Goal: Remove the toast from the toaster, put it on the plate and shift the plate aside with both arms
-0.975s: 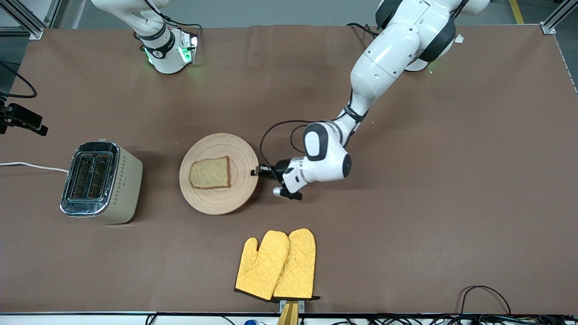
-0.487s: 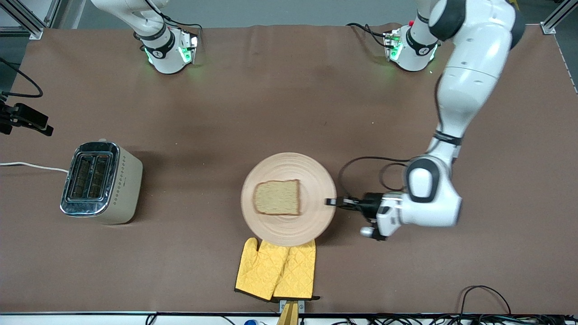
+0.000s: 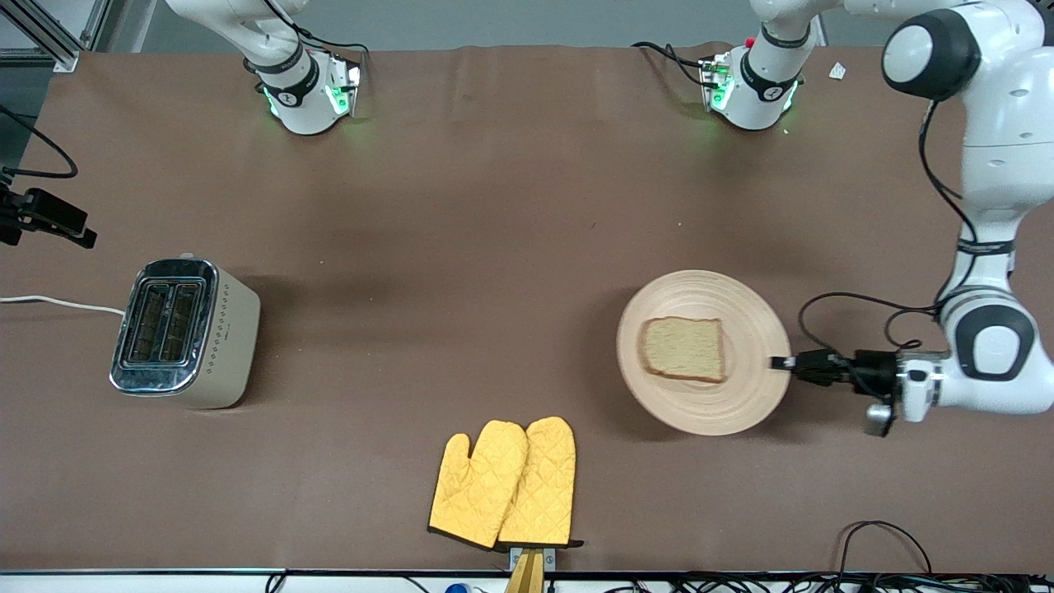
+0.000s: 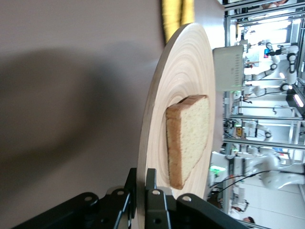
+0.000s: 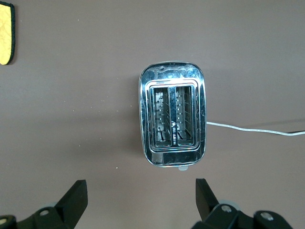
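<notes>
The round pale wooden plate carries the toast, a speckled slice with a darker crust, lying flat near its middle. My left gripper is shut on the plate's rim at the side toward the left arm's end of the table. In the left wrist view the gripper has one finger on each face of the plate's edge, with the toast on it. My right gripper is open and empty, high over the toaster; it is at the left edge of the front view.
The chrome and cream toaster stands toward the right arm's end, its white cord running off the table. Two yellow quilted oven mitts lie near the table's front edge. A corner of a mitt shows in the right wrist view.
My left gripper has carried the plate with the toast from beside the toaster, past the mitts, toward the left arm's end of the table. The right arm has not moved.
</notes>
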You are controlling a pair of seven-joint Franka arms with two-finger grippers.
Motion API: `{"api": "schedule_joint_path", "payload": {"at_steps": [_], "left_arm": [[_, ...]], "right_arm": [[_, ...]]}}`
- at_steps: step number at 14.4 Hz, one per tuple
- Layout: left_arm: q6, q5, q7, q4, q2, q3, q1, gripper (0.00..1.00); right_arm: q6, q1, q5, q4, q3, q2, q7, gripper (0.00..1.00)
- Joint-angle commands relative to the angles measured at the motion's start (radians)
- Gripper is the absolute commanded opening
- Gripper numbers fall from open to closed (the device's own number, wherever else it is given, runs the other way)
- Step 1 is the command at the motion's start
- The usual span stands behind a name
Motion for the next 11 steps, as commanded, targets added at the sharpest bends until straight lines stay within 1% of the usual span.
{"api": "schedule_joint_path", "payload": {"at_steps": [1, 4, 7, 8, 9, 10, 11], "left_arm": [[-0.023, 0.029, 0.059, 0.007, 0.028, 0.010, 0.052, 0.00], [-0.022, 0.029, 0.077, 0.006, 0.077, 0.013, 0.100, 0.00], [0.000, 0.028, 0.071, 0.007, 0.116, 0.015, 0.121, 0.01], [0.004, 0.028, 0.069, 0.007, 0.116, 0.020, 0.120, 0.08], [0.007, 0.028, 0.069, 0.007, 0.113, 0.023, 0.120, 0.31], [0.009, 0.028, 0.069, 0.007, 0.111, 0.026, 0.120, 0.99], [0.009, 0.029, 0.068, 0.012, 0.108, 0.033, 0.118, 1.00]], "right_arm": [[-0.001, -0.003, -0.007, -0.002, 0.004, -0.009, 0.016, 1.00], [-0.011, -0.002, -0.007, -0.002, 0.007, -0.009, 0.016, 1.00], [0.002, -0.003, -0.004, -0.002, 0.007, -0.009, 0.026, 1.00], [0.000, -0.003, 0.010, -0.001, 0.006, -0.009, 0.026, 1.00], [0.000, -0.003, 0.025, -0.001, 0.006, -0.008, 0.023, 1.00], [-0.003, -0.007, 0.027, -0.001, 0.004, -0.008, 0.016, 1.00], [-0.004, -0.003, 0.023, -0.001, 0.004, -0.008, 0.016, 1.00]]}}
